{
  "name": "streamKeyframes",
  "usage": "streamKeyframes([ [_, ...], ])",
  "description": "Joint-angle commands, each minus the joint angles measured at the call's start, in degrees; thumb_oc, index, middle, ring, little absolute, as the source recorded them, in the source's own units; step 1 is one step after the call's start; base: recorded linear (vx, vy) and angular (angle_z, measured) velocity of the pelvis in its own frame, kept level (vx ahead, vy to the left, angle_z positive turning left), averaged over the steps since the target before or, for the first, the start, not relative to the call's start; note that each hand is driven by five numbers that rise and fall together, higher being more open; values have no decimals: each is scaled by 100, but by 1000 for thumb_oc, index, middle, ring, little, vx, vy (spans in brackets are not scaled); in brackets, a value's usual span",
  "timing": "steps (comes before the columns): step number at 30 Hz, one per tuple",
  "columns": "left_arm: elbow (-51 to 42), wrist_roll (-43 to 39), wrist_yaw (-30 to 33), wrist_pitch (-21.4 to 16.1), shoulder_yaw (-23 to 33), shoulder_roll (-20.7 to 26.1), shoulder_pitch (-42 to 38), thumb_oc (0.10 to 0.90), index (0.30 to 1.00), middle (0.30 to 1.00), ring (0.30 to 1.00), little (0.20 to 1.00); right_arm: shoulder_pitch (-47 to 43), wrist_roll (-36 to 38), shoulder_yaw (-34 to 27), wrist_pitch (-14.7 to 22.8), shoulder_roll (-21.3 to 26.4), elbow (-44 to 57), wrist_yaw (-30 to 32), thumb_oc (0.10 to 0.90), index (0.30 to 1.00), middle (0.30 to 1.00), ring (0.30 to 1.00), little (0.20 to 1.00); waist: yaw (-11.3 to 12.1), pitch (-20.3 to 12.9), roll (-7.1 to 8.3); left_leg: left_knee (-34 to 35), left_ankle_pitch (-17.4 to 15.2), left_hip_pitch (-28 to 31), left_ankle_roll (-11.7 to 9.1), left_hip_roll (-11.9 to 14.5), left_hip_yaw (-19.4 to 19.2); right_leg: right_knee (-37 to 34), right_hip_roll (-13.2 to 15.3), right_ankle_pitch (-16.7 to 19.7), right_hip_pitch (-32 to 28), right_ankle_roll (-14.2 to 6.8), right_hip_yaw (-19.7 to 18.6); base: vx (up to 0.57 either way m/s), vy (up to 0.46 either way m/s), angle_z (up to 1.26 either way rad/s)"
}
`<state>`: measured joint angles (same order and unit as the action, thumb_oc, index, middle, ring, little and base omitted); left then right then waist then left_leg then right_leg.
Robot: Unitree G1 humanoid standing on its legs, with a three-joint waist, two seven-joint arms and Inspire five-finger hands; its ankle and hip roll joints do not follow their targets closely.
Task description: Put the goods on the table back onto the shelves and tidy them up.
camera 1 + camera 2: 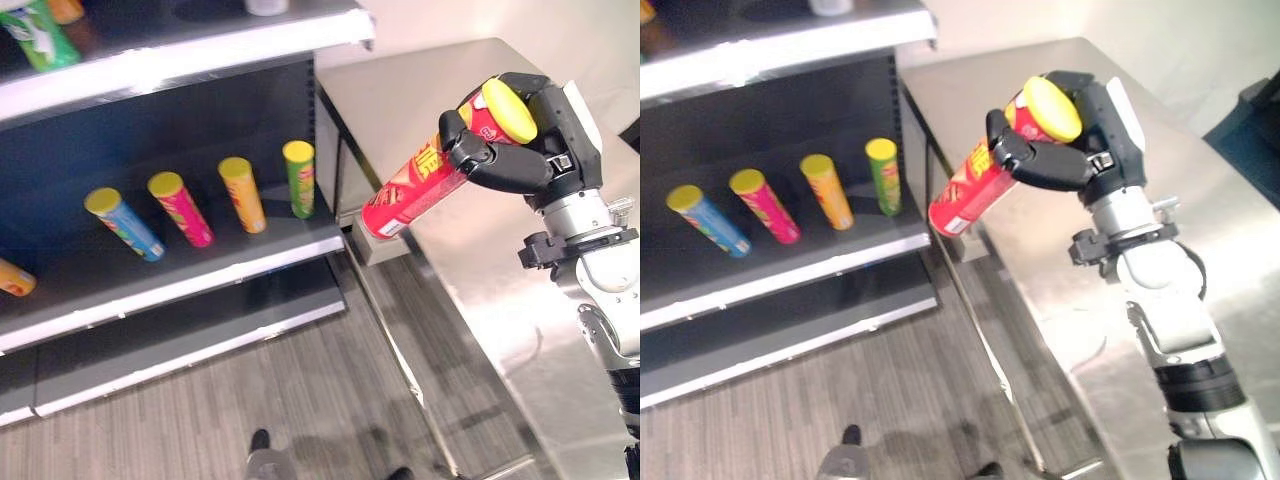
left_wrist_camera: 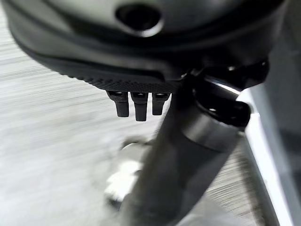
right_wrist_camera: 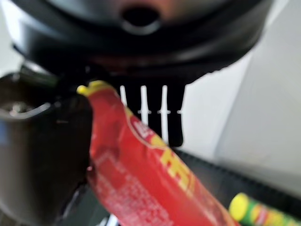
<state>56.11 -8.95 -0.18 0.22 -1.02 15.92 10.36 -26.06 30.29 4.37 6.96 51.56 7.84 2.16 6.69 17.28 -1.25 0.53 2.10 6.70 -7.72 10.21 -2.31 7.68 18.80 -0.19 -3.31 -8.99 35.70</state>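
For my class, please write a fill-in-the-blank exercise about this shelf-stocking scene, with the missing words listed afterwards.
1. The right hand grips a tall ____ snack can with a yellow lid.
2. The held can is tilted, its yellow lid end pointing ____.
3. On the dark middle shelf, the green cylindrical can stands nearest the steel ____.
4. Next to the blue can stands a ____ can.

Missing words: red; up; table; pink
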Motion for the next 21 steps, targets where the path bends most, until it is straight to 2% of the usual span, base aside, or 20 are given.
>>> streamKeyframes([
  [1,-467,82,1,-325,-205,405,-23,800,900,900,900,900,-587,-28,-551,554,44,355,160,400,300,300,300,300,125,-911,210,51,-678,258,-296,546,-413,-1097,-4,973,358,-425,-4,-220,434,54],
  [4,-708,151,-24,-356,-319,537,-119,800,900,900,900,900,-364,-264,-794,517,-102,372,285,400,300,300,300,300,118,-861,247,447,-836,328,-132,133,-462,-1001,407,1427,639,-601,-132,-230,377,53],
  [6,-739,267,-27,-380,-334,656,-158,800,900,900,900,900,-312,-432,-858,507,-182,381,363,400,300,300,300,300,152,-798,302,447,-908,303,-21,-96,-478,-1007,550,1594,671,-601,-230,-249,286,13],
  [7,-715,324,-10,-388,-341,727,-184,800,900,900,900,900,-321,-541,-845,512,-261,378,414,400,300,300,300,300,134,-712,358,447,-813,228,69,-250,-486,-932,649,1716,771,-601,-339,-274,270,11],
  [8,-682,348,4,-392,-305,781,-208,800,900,900,900,900,-320,-556,-840,527,-346,411,413,400,300,300,300,300,118,-669,375,447,-771,181,136,-333,-470,-768,626,1568,868,-601,-597,-290,287,6],
  [10,-707,269,22,-376,-221,846,-193,800,900,900,900,900,-273,-579,-854,547,-414,439,433,400,300,300,300,300,115,-609,369,437,-657,28,292,-483,-392,-348,396,1120,799,-517,-1032,-235,255,6],
  [12,-645,265,-5,-348,-206,885,-164,800,900,900,900,900,-158,-565,-965,553,-437,489,397,400,300,300,300,300,94,-609,351,408,-467,-166,451,-606,-264,313,20,466,765,-337,-1459,-196,197,3],
  [14,-647,247,-30,-312,-203,888,-110,800,900,900,900,900,-50,-550,-1026,538,-395,554,348,400,300,300,300,300,99,-645,310,388,-322,-314,564,-691,-146,872,-527,-178,738,-163,-1734,-170,142,26],
  [15,-567,254,-27,-302,-237,854,-106,800,900,900,900,900,20,-537,-1000,578,-394,590,293,400,300,300,300,300,119,-647,346,354,-246,-410,616,-797,-36,1176,-1009,-603,645,-20,-1920,-144,42,28],
  [17,-631,175,-62,-308,-241,805,-71,800,900,900,900,900,36,-490,-969,567,-370,586,255,400,300,300,300,300,169,-663,498,355,-227,-460,599,-953,100,615,-1308,-729,355,223,-2104,-62,-63,36],
  [18,-629,153,-59,-311,-234,777,-60,800,900,900,900,900,4,-376,-930,605,-426,609,232,400,300,300,300,300,211,-704,575,361,-186,-506,590,-1033,169,109,-1376,-634,132,274,-2112,-85,-158,28],
  [19,-562,45,-1,-291,-149,653,-52,800,900,900,900,900,-73,-289,-747,629,-537,665,181,400,300,300,300,300,276,-727,638,308,-70,-739,516,-1032,221,-509,-1509,-474,6,234,-2245,-134,-169,16],
  [20,-614,-69,-16,-288,-84,556,-12,800,900,900,900,900,-82,-380,-652,627,-467,720,159,400,300,300,300,300,298,-746,652,298,-11,-836,490,-1027,231,-844,-1576,-346,-60,245,-2325,-189,-149,13],
  [21,-641,-23,-49,-292,-95,478,-8,800,900,900,900,900,-9,-533,-628,547,-301,749,114,400,300,300,300,300,289,-764,629,278,41,-965,440,-1026,238,-1135,-1591,-250,-151,241,-2239,-243,-44,11],
])
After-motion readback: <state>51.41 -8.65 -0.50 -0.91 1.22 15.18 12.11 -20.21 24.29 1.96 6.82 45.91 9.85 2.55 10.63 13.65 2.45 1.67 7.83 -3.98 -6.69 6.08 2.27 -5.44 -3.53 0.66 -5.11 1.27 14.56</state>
